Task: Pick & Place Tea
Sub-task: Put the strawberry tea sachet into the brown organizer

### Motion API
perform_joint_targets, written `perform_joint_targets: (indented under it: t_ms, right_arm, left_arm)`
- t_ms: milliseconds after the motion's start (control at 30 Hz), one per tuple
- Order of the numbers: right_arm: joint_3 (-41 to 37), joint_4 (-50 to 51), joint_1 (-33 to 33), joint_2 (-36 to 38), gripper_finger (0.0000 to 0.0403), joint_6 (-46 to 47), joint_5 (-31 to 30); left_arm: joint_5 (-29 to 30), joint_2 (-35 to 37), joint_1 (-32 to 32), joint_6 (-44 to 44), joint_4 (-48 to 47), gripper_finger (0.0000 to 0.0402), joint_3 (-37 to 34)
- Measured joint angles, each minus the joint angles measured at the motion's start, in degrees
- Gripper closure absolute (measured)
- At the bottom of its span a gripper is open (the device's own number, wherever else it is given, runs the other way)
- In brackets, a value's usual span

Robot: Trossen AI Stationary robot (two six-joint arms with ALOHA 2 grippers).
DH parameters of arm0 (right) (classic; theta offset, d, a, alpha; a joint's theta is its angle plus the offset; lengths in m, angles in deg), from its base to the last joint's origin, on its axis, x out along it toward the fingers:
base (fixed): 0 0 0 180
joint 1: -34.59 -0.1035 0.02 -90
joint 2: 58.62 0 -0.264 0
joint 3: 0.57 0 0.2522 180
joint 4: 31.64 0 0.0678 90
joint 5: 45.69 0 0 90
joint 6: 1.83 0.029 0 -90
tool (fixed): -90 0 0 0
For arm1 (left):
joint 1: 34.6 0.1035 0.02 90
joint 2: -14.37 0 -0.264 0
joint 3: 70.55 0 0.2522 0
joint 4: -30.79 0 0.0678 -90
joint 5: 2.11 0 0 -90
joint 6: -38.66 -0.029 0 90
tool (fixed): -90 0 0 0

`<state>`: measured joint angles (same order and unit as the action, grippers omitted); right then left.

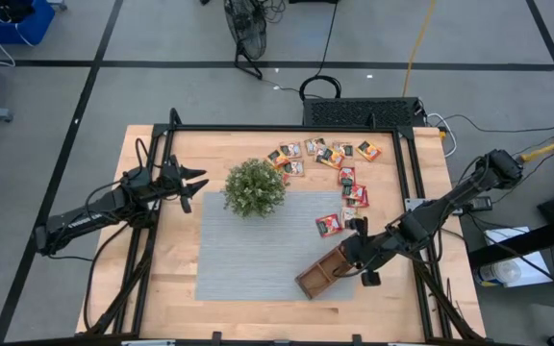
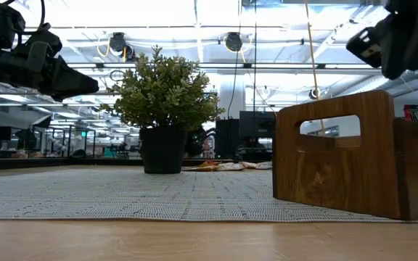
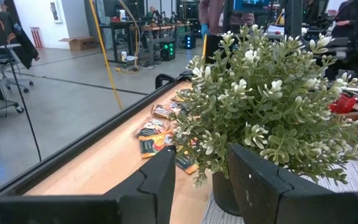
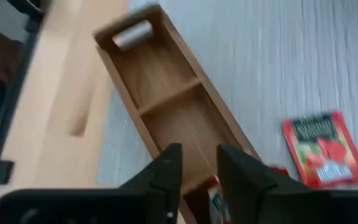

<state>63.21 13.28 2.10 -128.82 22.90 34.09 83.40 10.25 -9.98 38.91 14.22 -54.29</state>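
Observation:
The brown wooden tray [image 1: 323, 272] lies slantwise on the grey mat [image 1: 248, 250], near the table's near right. It also shows in the right wrist view [image 4: 166, 106]. My right gripper [image 1: 350, 254] hovers over the tray's right end, pointing down, its fingers [image 4: 199, 177] a little apart. A red tea sachet [image 4: 212, 191] shows just past them in the nearest compartment. Another red sachet [image 4: 322, 149] lies flat on the mat beside the tray. Several more sachets [image 1: 339, 154] lie on the wood at the far right. My left gripper [image 1: 198, 183] is open and empty, left of the plant [image 1: 254, 187].
The potted plant [image 2: 164, 101] stands on the mat's far left corner, right in front of my left gripper [image 3: 201, 174]. A black frame rail [image 1: 287, 128] runs round the table. The tray's handle end [image 2: 332, 127] faces the near edge. Bare mat lies between plant and tray.

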Motion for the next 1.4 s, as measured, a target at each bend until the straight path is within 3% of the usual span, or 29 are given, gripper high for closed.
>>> perform_joint_targets:
  t_ms: [200,367,900,1400]
  right_arm:
    - [0.0,6.0,0.0,0.1,0.0254,2.3,-0.2]
    - [0.0,6.0,0.0,0.1,0.0242,2.3,-0.3]
    - [-4.2,5.4,0.0,0.1,0.025,6.1,0.0]
    - [-4.2,5.6,0.0,0.1,0.0312,6.0,2.9]
  left_arm:
    - [0.0,0.0,0.0,0.0,0.0,0.0254,0.0]
    - [0.0,0.0,0.0,0.0,0.0,0.0254,0.0]
    - [0.0,0.0,0.0,0.0,0.0,0.0254,0.0]
    - [0.0,0.0,0.0,0.0,0.0,0.0254,0.0]
